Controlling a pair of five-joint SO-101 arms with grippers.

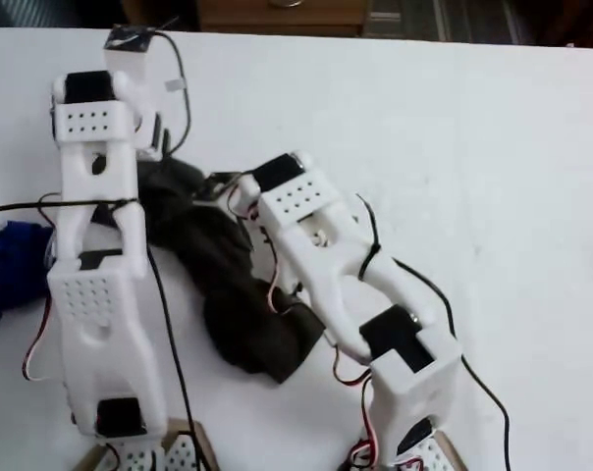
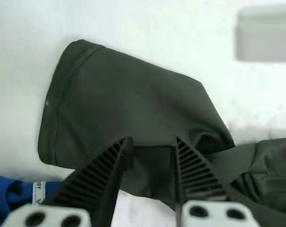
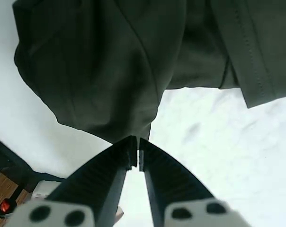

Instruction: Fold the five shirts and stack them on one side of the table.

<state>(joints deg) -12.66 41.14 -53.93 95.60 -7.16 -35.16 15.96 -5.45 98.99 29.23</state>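
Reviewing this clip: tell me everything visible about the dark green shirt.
The dark green shirt looks like a soft knit. It is bunched and unfolded, lying on the white table between the two arms. One sleeve with a stitched hem lies flattened outward. The left gripper, open, straddles its cloth; the right gripper, shut, meets a fold's edge. A blue garment lies nearby.

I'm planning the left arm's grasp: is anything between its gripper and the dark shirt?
Nothing visible does. The left gripper hangs open directly over the dark shirt, with only its fabric showing between the fingers.
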